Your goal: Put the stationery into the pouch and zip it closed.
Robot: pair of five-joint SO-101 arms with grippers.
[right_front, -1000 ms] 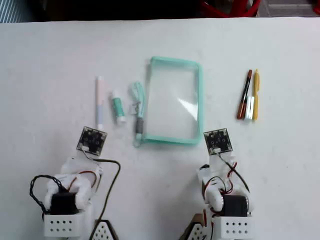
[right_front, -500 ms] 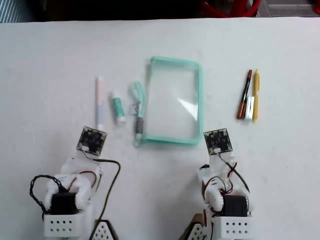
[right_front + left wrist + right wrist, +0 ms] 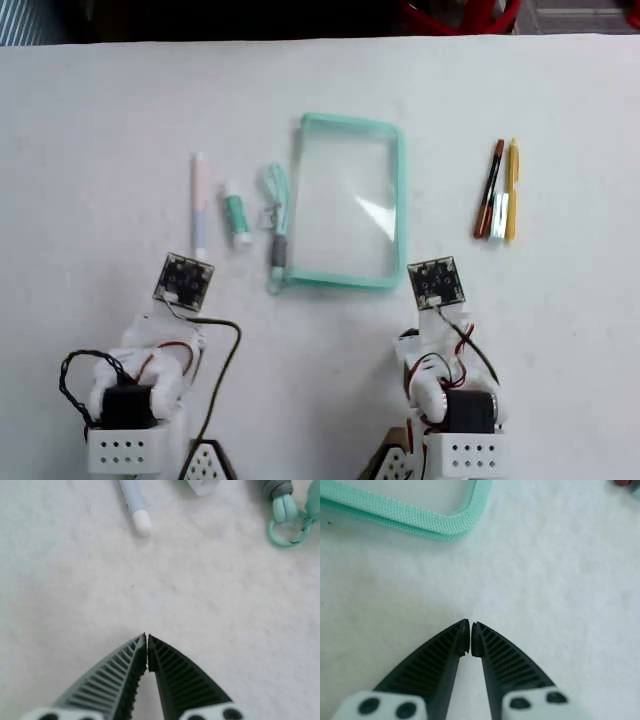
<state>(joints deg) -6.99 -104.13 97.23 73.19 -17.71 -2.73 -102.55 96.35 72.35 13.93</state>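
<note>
A clear pouch with a teal border point(image 3: 345, 200) lies flat at the table's middle, its grey-and-teal strap point(image 3: 277, 235) along its left side. Left of it lie a pink-and-blue pen point(image 3: 200, 205) and a small green-and-white tube point(image 3: 237, 214). Right of it lie a brown pen point(image 3: 489, 188), a yellow pen point(image 3: 511, 190) and a small white piece point(image 3: 498, 215). My left gripper point(image 3: 147, 639) is shut and empty, just short of the pen's white tip point(image 3: 142, 523) and the strap's ring point(image 3: 285, 530). My right gripper point(image 3: 470, 626) is shut and empty, near the pouch's corner point(image 3: 455, 525).
Both arm bases sit at the near edge, the left arm point(image 3: 135, 385) and the right arm point(image 3: 445, 390). The white table point(image 3: 90, 130) stretches open on all sides of the objects. A red object point(image 3: 460, 15) lies beyond the far edge.
</note>
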